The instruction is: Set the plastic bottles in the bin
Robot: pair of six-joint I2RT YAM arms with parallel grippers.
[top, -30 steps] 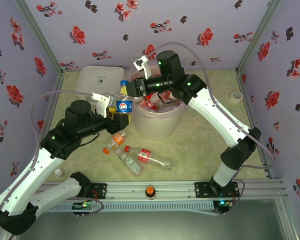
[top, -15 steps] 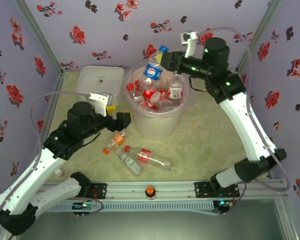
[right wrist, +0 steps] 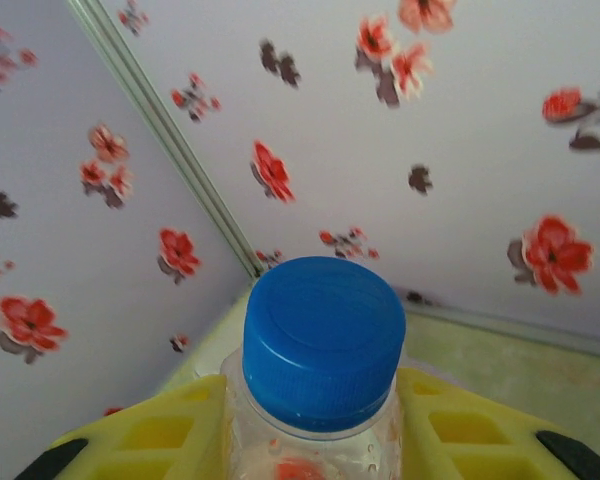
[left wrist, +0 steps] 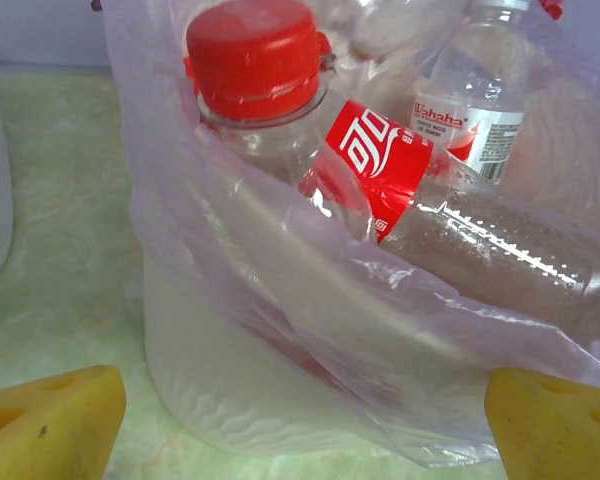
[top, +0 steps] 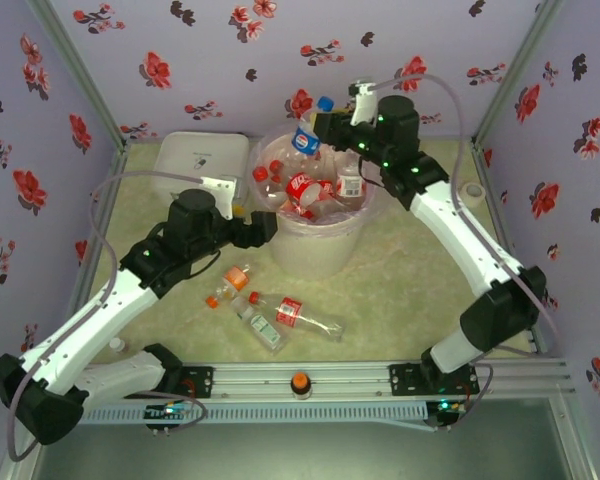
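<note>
Along the near edge a metal rail (top: 360, 377) carries both arm bases, with a small orange round thing (top: 300, 381) at its middle. Just beyond it a cluster of loose bottles (top: 263, 327) lies flat on the worktop (top: 410, 270) between the arms, among them a red-labelled bottle (top: 291, 312) and an orange-capped bottle (top: 238, 276). To their right the worktop is open as far as the right arm's elbow.

The left claw (top: 263, 228) hangs just beside the bin (top: 315, 245) on its left, jaws apart and holding nothing. In the left wrist view its yellow fingertips (left wrist: 42, 432) sit wide at the bottom corners, and the bin wall and the pink bag (left wrist: 280, 300) stand close in front. Over the bag's rim show a red-capped bottle (left wrist: 255, 60), a long bottle with a red label (left wrist: 385, 160) and a white-labelled bottle (left wrist: 470, 110), piled close to the rim.

The right claw (top: 318, 127) is clamped on a blue-capped bottle (top: 305, 140), held tilted above the bin's far rim. In the right wrist view, yellow fingers (right wrist: 160, 435) press both sides of its neck.

Left of the bin, a white lidded box (top: 202, 160) sits near it against the back wall. A roll of tape (top: 470, 192) lies at the far right edge. Flowered walls (top: 280, 60) close three sides.
</note>
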